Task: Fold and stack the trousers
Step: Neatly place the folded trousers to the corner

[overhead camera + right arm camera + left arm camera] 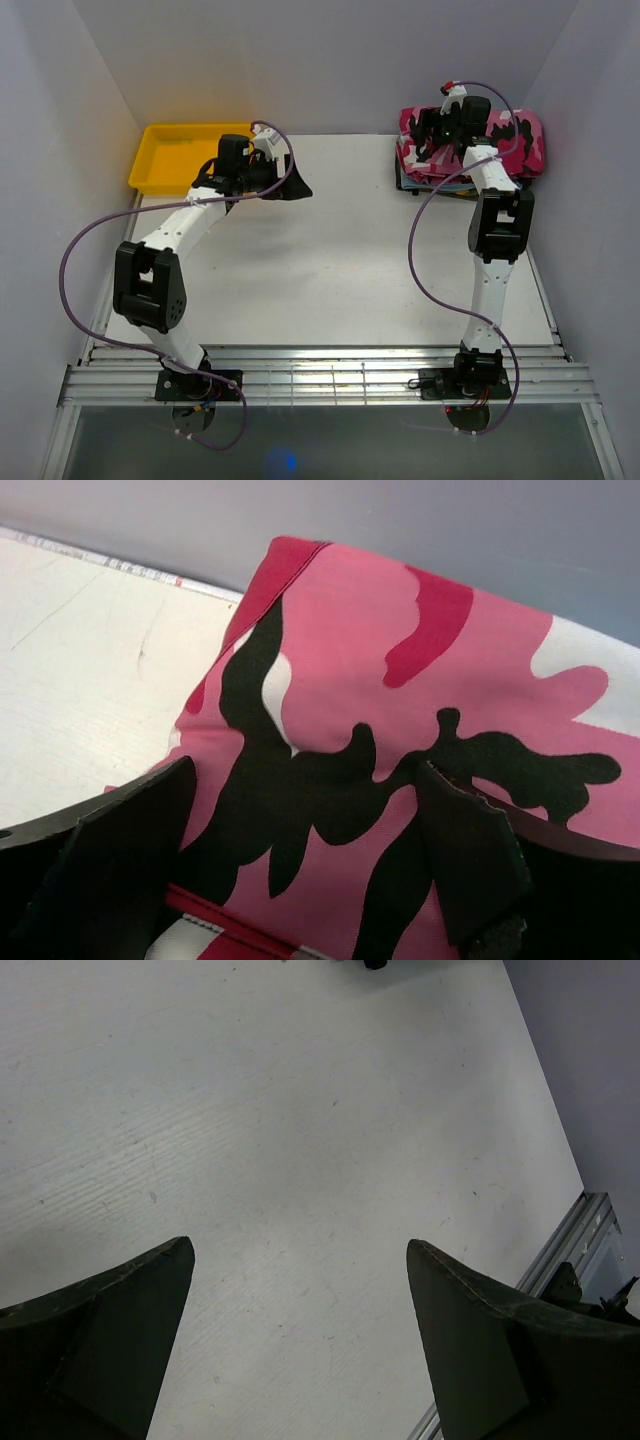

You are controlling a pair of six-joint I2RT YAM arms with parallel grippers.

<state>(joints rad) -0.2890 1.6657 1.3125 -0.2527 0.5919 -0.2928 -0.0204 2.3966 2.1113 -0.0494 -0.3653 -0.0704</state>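
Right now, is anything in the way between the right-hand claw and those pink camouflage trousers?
Nothing visible is. The right gripper is open directly over the folded trousers at the far right corner of the table, and its wrist view shows only cloth between the fingers.

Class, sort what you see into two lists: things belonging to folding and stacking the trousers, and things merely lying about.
Belonging: trousers; right gripper, open over them; left gripper, open above the table.
Lying about: yellow tray, far left corner.
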